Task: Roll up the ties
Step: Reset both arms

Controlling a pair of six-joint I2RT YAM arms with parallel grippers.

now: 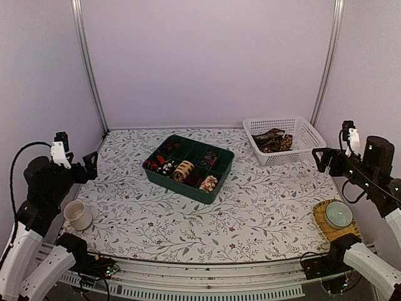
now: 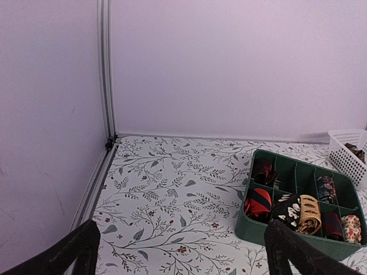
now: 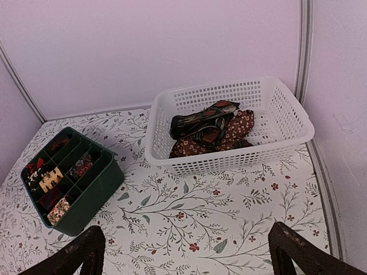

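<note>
Both arms parked at frame sides, nothing held.
Left gripper point(image 2: 182, 232) and right gripper point(image 3: 187, 232) stood wide apart, empty. Unrolled ties point(image 3: 209, 129) lay heaped in the white mesh basket point(image 3: 229, 91), upper right of the top view; rolled ties point(image 1: 183, 170) sat in the green compartment tray point(image 1: 220, 175), centre frame.

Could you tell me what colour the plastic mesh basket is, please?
White; the plastic mesh basket shows best in the right wrist view.

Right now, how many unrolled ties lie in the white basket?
2. A dark black-green tie lies on top in the white basket; a brown tie lies under and beside it. Others may be hidden beneath.
</note>
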